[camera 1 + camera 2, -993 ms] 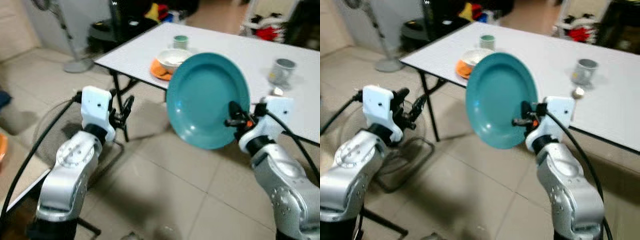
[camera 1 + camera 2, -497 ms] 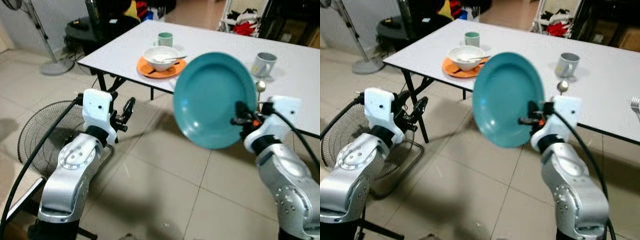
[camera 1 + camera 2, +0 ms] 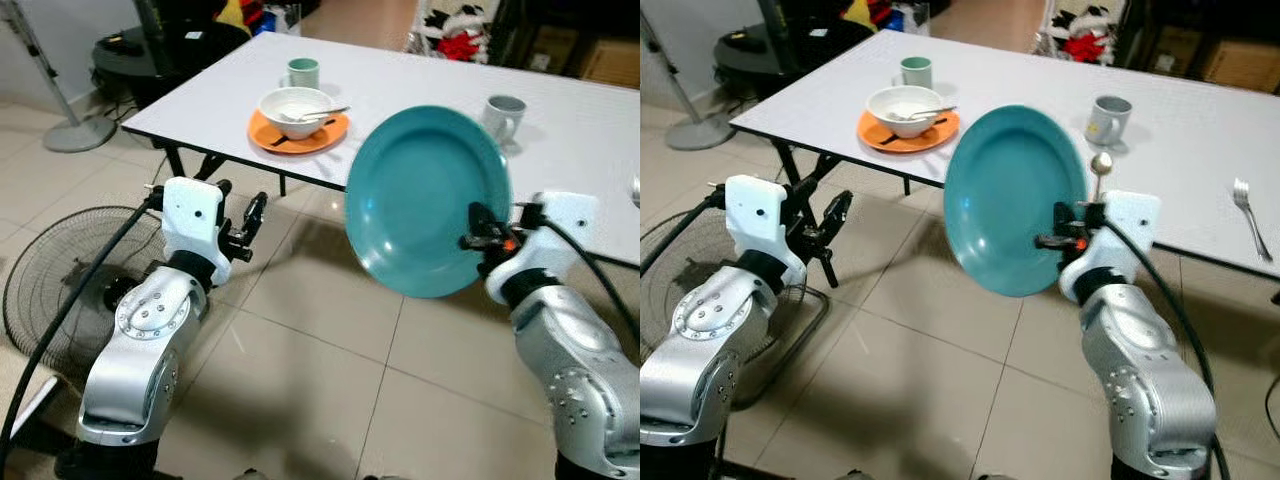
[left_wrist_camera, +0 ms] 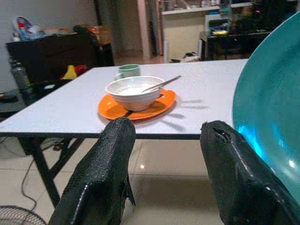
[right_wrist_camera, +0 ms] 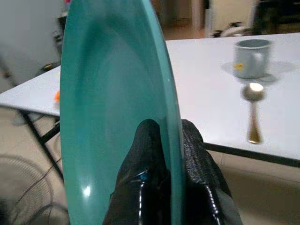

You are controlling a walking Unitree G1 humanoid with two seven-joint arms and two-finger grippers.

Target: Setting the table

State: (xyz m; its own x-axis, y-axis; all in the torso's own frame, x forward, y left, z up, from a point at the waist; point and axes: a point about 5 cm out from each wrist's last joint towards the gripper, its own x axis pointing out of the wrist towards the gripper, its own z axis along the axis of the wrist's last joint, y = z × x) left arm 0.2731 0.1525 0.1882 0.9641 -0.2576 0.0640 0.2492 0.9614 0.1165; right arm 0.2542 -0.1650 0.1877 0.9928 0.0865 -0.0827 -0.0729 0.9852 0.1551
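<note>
The white surface (image 3: 1200, 120) stretched ahead of and beyond both claws, its near edge just past the right one. A floor fan (image 3: 45, 290) lay below and outside the left arm. Next in size was the teal plate (image 3: 1012, 200), carried upright on edge over the tiled floor, short of the surface; the right claw (image 5: 164, 154) pinched its rim, one finger on each face. The left claw (image 4: 164, 154) hovered with its fingers spread and nothing between them, higher than the surface edge and aimed at the place setting ahead of it. That setting, well ahead of the left claw, was an orange plate (image 3: 930, 130) carrying a white bowl (image 3: 904, 104) with a utensil in it, and a green cup (image 3: 915, 71) behind. Ahead of the right claw, past the plate, stood a grey mug (image 3: 1108, 118) with a spoon (image 3: 1100, 165) just in front of it; a fork (image 3: 1246, 215) lay farther out to that claw's right.

The step in hand looked like carrying the plate to its place. The next move would call for reaching over the edge, tipping the plate flat and lowering it near the spoon and fork without striking the mug.
</note>
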